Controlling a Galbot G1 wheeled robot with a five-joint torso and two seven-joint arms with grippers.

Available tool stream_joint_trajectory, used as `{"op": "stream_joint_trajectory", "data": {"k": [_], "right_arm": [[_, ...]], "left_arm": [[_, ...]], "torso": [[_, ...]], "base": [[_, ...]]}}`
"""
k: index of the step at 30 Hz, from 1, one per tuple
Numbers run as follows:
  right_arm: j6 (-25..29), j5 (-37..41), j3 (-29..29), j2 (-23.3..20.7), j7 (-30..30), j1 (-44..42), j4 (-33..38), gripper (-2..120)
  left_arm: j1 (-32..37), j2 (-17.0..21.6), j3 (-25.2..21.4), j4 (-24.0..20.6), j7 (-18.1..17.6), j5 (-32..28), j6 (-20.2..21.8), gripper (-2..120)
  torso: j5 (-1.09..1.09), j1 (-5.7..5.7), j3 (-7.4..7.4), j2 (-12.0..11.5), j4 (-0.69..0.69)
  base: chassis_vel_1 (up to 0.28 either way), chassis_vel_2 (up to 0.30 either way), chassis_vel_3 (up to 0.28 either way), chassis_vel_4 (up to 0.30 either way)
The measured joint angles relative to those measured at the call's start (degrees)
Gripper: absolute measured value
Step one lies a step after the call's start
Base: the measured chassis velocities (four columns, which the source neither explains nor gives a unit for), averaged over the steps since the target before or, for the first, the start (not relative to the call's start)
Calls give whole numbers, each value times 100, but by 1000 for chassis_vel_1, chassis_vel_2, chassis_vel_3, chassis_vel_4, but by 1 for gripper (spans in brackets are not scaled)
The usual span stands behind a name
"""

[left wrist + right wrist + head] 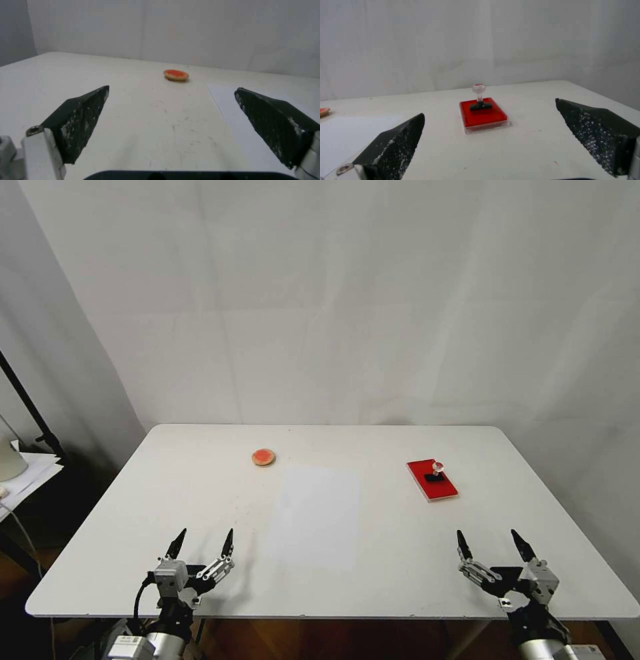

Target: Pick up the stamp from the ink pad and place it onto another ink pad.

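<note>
The stamp (437, 472) is the thing to move, but going from the left side of the table (133, 553) first: the left gripper (203, 544) hangs low over the near left edge, its two fingers spread wide and holding nothing. Beyond it, farther back on the table, lies the round ink pad (263, 457), a small tan disc with an orange-red centre. In the middle there is a sheet of white paper (319, 517), flat on the surface. To the right of the paper lies the red rectangular ink pad (432, 481), and the stamp stands upright on its far half, black base down, clear knob up. The right gripper (492, 546) waits over the near right edge, fingers wide apart and empty, well apart from the stamp.

The stamp looks very light and stiff. The clear knob is probably smooth and may slip, so I think the thin neck under it, or the black base, is the better place to take hold. The ink may make it stick a little to the pad.
</note>
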Motion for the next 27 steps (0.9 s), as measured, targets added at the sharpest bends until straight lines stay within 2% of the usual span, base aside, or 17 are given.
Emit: {"op": "stream_joint_trajectory", "data": {"k": [10,12,14,15,19,20,22,23,27], "right_arm": [[-144,384,-93,-288,-1,214,-84,100],[-300,674,-182,-555,1,484,-145,100],[-522,1117,-343,-999,-4,838,-242,100],[-522,1117,-343,-999,-4,838,-242,100],[-727,1933,-900,-2054,-46,1738,-691,100],[-727,1933,-900,-2054,-46,1738,-691,100],[-818,2482,-1379,-2390,-45,2359,-980,100],[-818,2482,-1379,-2390,-45,2359,-980,100],[-887,2952,-2242,-2422,-92,3646,-1674,100]], "left_arm": [[0,0,0,0,0,0,0,100],[0,0,0,0,0,0,0,100],[1,0,0,0,0,0,0,100],[1,0,0,0,0,0,0,100],[-1,0,0,0,0,0,0,100],[-1,0,0,0,0,0,0,100],[-2,0,0,0,0,0,0,100],[-2,0,0,0,0,0,0,100],[0,0,0,0,0,0,0,100]], "torso": [[1,0,0,0,-2],[1,0,0,0,-1],[1,0,0,0,1],[1,0,0,0,1],[0,1,1,0,1],[0,1,1,0,1],[-1,0,1,0,0],[-1,0,1,0,0],[-1,1,1,-1,1]], "base": [[0,0,0,0],[0,0,0,0],[0,0,0,0],[0,0,0,0],[0,0,0,0],[0,0,0,0],[0,0,0,0],[0,0,0,0],[0,0,0,0]]}}
